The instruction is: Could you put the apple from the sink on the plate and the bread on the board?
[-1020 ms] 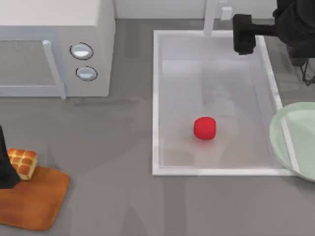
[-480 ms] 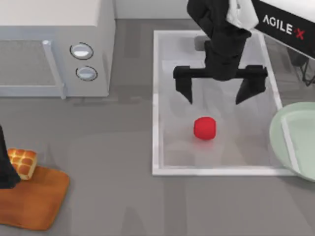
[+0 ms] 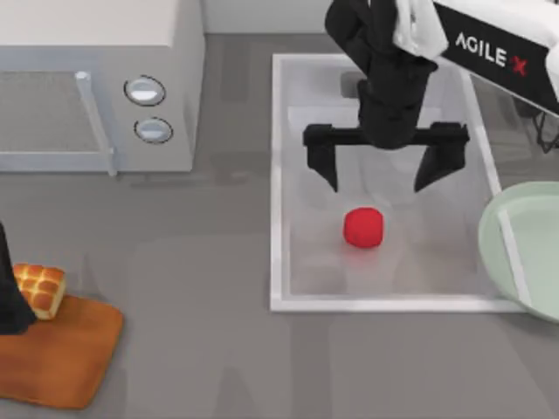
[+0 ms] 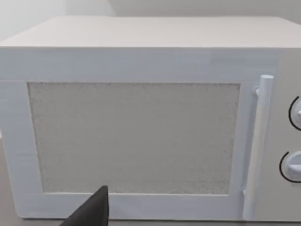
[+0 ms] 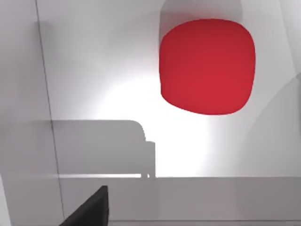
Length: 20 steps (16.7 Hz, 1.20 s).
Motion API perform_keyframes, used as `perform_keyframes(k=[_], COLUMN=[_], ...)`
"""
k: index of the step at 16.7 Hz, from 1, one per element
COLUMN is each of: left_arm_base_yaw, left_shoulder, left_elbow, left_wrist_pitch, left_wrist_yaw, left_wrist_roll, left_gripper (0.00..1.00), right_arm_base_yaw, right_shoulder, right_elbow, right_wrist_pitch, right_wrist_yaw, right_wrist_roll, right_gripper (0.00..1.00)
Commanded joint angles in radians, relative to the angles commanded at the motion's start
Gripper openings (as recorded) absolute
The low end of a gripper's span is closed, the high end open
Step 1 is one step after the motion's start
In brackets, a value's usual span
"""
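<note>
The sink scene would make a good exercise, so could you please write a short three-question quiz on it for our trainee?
1. True or false: the apple already lies on the plate.
2. Multiple choice: the bread rests (A) in the sink, (B) on a corner of the board, (C) on top of the microwave.
3. Fill in: the right hand hangs over the sink with its fingers ____.

Key
1. False: the apple lies on the sink floor, apart from the plate.
2. B.
3. Open, spread wide above the apple without touching it.

The left hand is beside the bread at the board.
</note>
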Motion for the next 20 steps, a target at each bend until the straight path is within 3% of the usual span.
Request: perform_keyframes(k=[10, 16, 20], left_arm_base_yaw=[0.0, 0.0, 0.0], left_shoulder=[0.0, 0.0, 0.0], left_elbow=[0.0, 0.0, 0.0], left_wrist_pitch=[0.0, 0.0, 0.0], left_wrist_yaw=[0.0, 0.0, 0.0], left_wrist_roll=[0.0, 0.0, 0.0], left_gripper=[1.0, 1.0, 1.0], right_arm_base_yaw=[0.005, 0.006, 0.006], right_shoulder=[0.175, 0.197, 0.197], right_elbow=[-0.215, -0.238, -0.238], right_wrist_pitch=[0.402, 0.436, 0.436], right_wrist_yaw=[0.002, 0.003, 0.003], right_wrist_roll=[0.003, 0.004, 0.004], right_gripper=[1.0, 1.0, 0.7])
